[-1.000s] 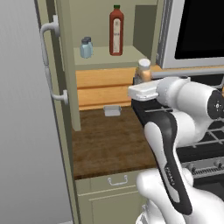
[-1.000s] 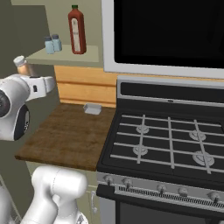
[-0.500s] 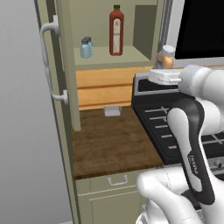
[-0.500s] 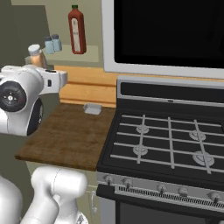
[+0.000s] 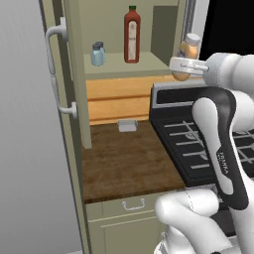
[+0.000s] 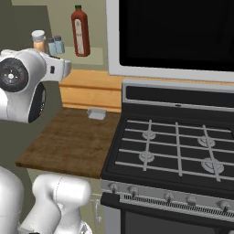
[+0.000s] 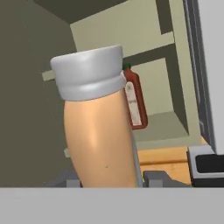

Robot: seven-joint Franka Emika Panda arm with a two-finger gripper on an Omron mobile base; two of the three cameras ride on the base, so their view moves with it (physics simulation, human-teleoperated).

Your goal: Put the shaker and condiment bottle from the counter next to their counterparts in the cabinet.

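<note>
Upright condiment bottle (image 5: 189,55) clamped in pincer (image 5: 185,66) (beside cabinet (image 5: 144,64))

We record: condiment bottle (image 7: 98,131), orange body, whitish cap, upright, close in the foreground. Behind it, tall dark-red bottle (image 7: 135,101) with pale label, standing on the cabinet (image 7: 175,78) shelf toward its back wall.

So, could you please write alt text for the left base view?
The gripper holds the orange condiment bottle up beside the open cabinet, whose shelf carries a tall red bottle and pale-blue shakers.
</note>
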